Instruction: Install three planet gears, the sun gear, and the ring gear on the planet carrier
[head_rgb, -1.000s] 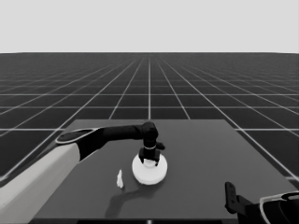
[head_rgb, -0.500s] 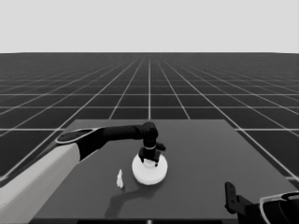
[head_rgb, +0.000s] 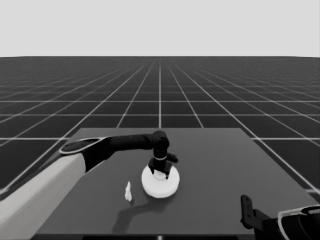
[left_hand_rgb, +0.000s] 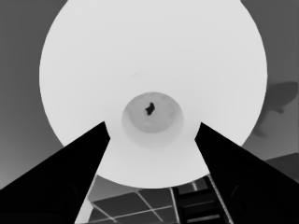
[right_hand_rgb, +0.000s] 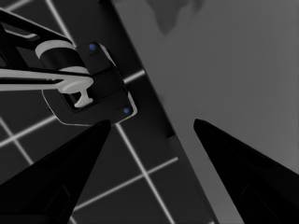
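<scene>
The left gripper (head_rgb: 160, 173) stands over the ring gear (head_rgb: 160, 183) at mid-bench, its fingers (left_hand_rgb: 70, 177) spread to either side of the small central hole (left_hand_rgb: 152, 119), their tips at the smooth top and not seen to pinch anything. The gear looks stiff, thick and slick-topped, so I would judge the rim a surer hold than the face. Whatever lies beneath is hidden; a thin white piece (head_rgb: 128, 191) lies just beside, and the right gripper (right_hand_rgb: 149, 126) waits, fingers apart, off the bench (head_rgb: 220, 165) corner.
</scene>
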